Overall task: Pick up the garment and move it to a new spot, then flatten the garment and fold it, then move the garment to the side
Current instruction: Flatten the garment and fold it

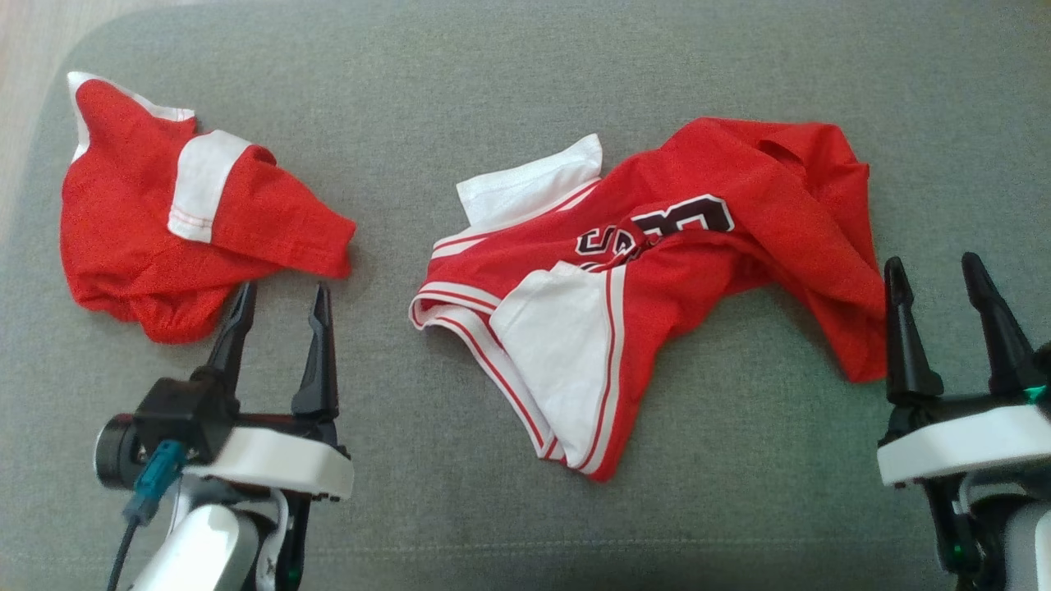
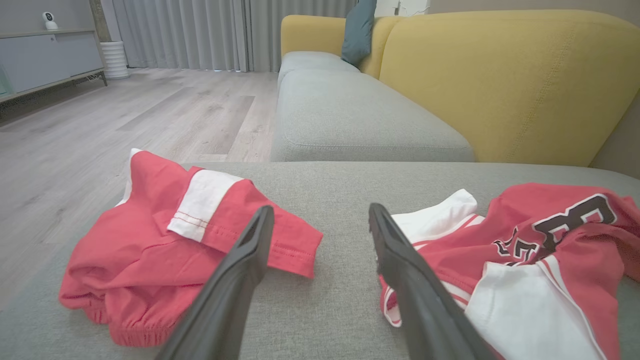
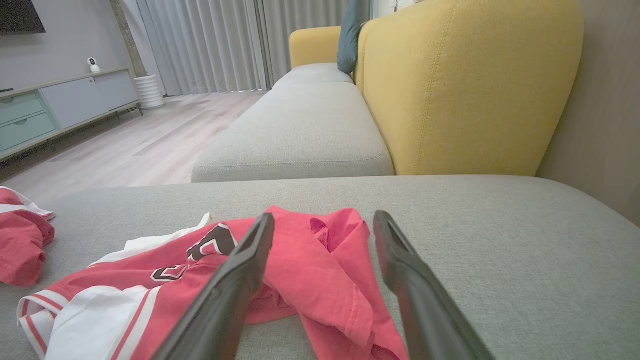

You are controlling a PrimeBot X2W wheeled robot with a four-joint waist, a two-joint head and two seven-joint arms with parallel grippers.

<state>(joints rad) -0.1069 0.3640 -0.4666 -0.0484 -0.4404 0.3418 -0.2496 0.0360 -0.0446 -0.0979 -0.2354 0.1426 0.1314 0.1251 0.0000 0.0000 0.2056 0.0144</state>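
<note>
My left end effector stands wide with nothing between its fingers. Its left finger is at the near edge of the shorts; I cannot tell whether it is touching. The shorts lie bunched ahead and to its left on the cushion, a white panel lapped over the top, so I read them as set aside rather than waiting for a grip.

My right end effector is equally wide and empty, its left finger just beside the trailing red hem of the jersey. From there the jersey sprawls toward my left end effector, crumpled, its number half buried in a fold and a white side panel turned up. I judge this the garment to work now. It wants lifting first, since twisted layers will not flatten. Both end effectors sit low and open, each near a fabric edge.
</note>
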